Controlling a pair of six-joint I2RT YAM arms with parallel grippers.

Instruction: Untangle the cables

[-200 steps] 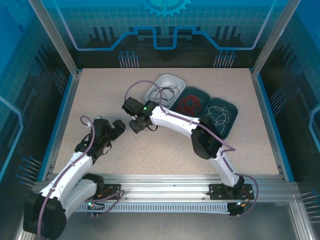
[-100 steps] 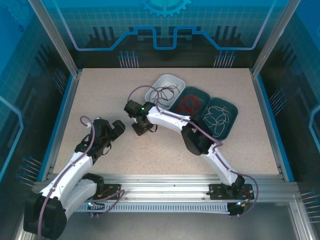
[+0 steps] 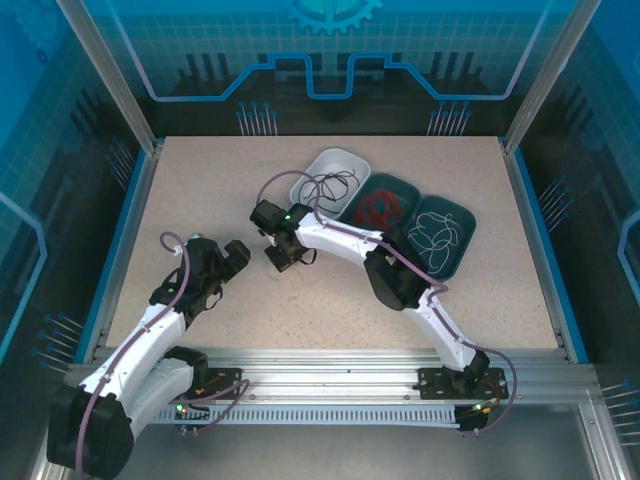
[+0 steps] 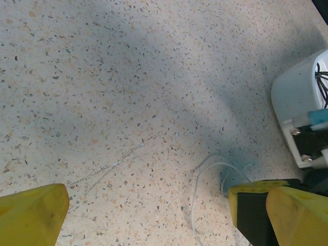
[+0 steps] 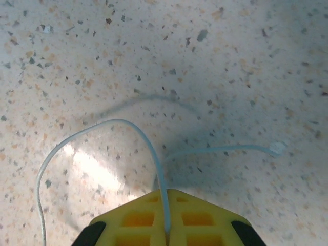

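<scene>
Cables, nearest: one thin white cable (image 5: 134, 129) is out on the speckled counter (image 3: 200, 190), on the near side of the trays and left of the middle. It arches up in a loop that throws a shadow on the surface.
Cable end: a small pale connector (image 5: 277, 149) tips the free end, which lies on the counter to the right of the loop.
Right fingers (image 5: 133, 220): the yellow pair is closed tight on the white cable, which runs straight down into the seam between them. In the top view they point down at the counter (image 3: 282, 262).
Left fingers (image 4: 31, 215): spread wide apart with nothing between them, low over the counter. A curl of the white cable (image 4: 196, 189) lies just beside the right-hand one. From above they sit to the left of the right fingers (image 3: 237, 252), apart from them.
White tray (image 3: 352, 158): farther back, past the right fingers, holding thin black cables (image 3: 335, 185) in a loose tangle.
Middle teal tray (image 3: 408, 185): touching the white tray's right side, holding bunched red cables (image 3: 378, 208).
Right teal tray (image 3: 466, 215): last in the row, holding looped white cables (image 3: 435, 235).
</scene>
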